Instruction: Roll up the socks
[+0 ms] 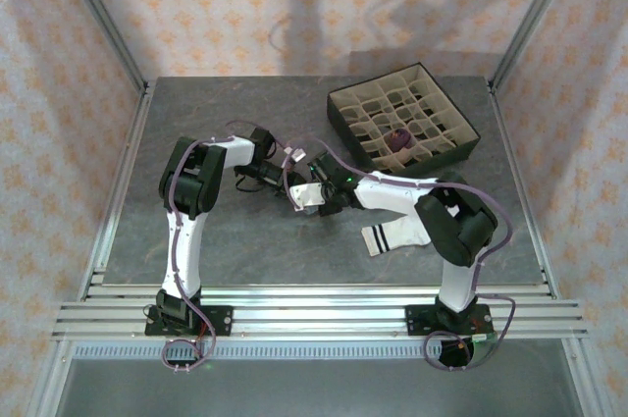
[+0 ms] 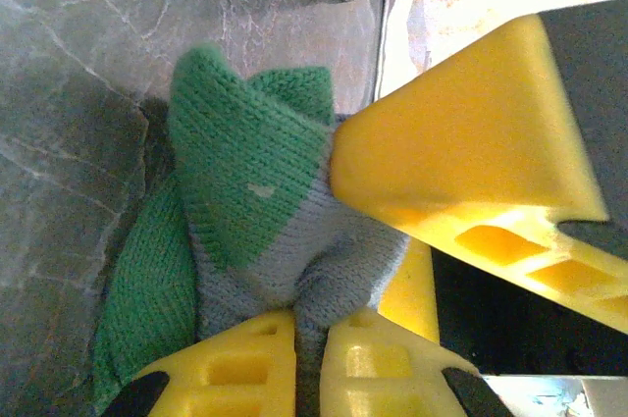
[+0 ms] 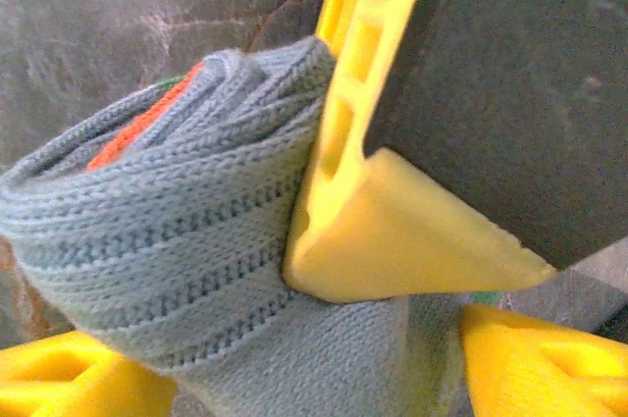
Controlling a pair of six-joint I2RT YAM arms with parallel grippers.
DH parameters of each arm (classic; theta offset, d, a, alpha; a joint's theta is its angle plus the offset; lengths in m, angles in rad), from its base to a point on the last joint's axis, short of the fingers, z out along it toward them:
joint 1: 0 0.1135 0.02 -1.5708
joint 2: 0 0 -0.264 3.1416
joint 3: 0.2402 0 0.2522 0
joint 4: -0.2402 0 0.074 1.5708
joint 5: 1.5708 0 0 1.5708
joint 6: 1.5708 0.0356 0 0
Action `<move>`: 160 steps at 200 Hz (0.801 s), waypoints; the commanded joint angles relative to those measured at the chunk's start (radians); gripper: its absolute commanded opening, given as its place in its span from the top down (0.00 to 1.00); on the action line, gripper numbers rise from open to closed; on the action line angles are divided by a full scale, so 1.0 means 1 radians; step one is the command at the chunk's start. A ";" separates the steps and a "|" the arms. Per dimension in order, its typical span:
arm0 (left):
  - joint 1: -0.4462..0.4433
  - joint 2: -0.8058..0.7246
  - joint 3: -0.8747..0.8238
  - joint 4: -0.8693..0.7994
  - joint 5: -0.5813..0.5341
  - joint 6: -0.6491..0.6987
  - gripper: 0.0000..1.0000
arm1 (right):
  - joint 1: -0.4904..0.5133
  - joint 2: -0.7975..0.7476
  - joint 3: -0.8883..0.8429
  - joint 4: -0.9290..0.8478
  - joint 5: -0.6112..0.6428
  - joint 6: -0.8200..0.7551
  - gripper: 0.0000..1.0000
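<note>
My left jaws are clamped on the grey-blue sock (image 2: 260, 240) near its green toe, at the middle of the counter (image 1: 245, 250). My right jaws stand wide apart, straddling its rolled end, one finger (image 2: 461, 162) against the fabric. The white sock (image 1: 392, 236) lies toward the near right edge. The purple sock (image 1: 397, 138) sits in the box (image 1: 339, 115) at the far right corner.

The grey-blue sock (image 3: 167, 231) is ribbed knit cloth, the tool fingers (image 3: 392, 231) smooth matt plastic, the table (image 2: 78, 64) matt stone-look.
</note>
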 commanded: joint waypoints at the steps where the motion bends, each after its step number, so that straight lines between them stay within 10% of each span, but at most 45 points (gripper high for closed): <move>1: 0.005 0.061 -0.009 -0.067 -0.125 0.011 0.91 | 0.013 0.038 -0.010 -0.056 -0.070 0.021 0.25; 33: 0.004 0.033 -0.009 -0.055 -0.144 0.011 0.89 | 0.026 0.107 0.051 -0.146 -0.068 0.045 0.34; 121: 0.014 -0.089 -0.094 0.060 -0.172 -0.027 0.84 | 0.025 0.139 0.107 -0.297 -0.088 0.124 1.00; 160: 0.015 -0.150 -0.145 0.121 -0.181 -0.042 0.81 | 0.022 0.129 0.102 -0.317 -0.109 0.171 1.00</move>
